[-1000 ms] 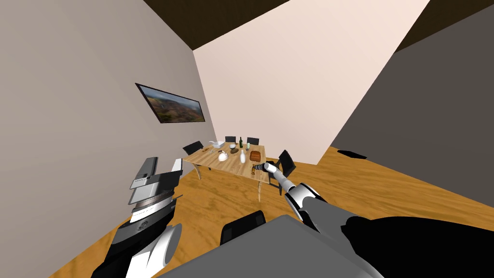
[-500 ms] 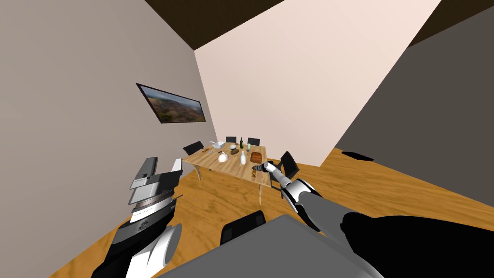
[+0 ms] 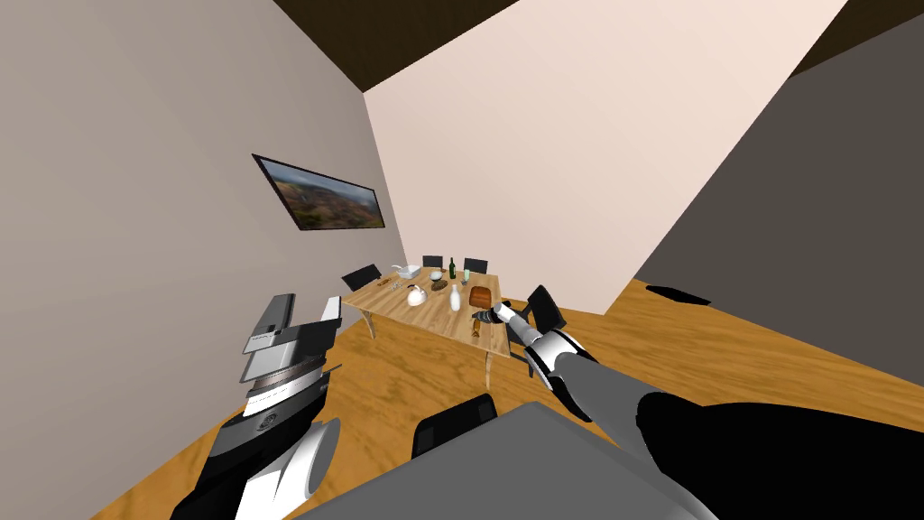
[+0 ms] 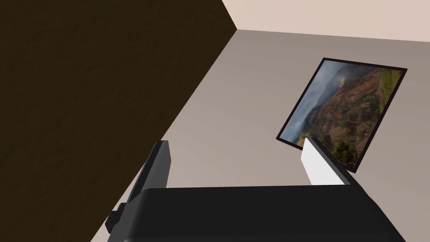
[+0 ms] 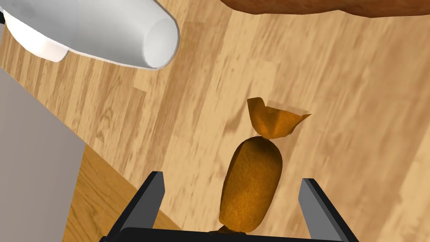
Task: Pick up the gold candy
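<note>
Right gripper (image 5: 231,178): fingers spread, straddling gold candy (image 5: 252,185), neither touching | candy: flat on wooden table (image 5: 357,126) near its edge, long axis running out along the fingers | left gripper (image 4: 236,142): spread, empty, well apart | judgement: close across the short width.

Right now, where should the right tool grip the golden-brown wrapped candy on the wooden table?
Grip the golden-brown wrapped candy by its plump oblong body, across the narrow width, straight ahead: the open right tool straddles it, its length running between the fingers. Skip the twisted wrapper end.
</note>
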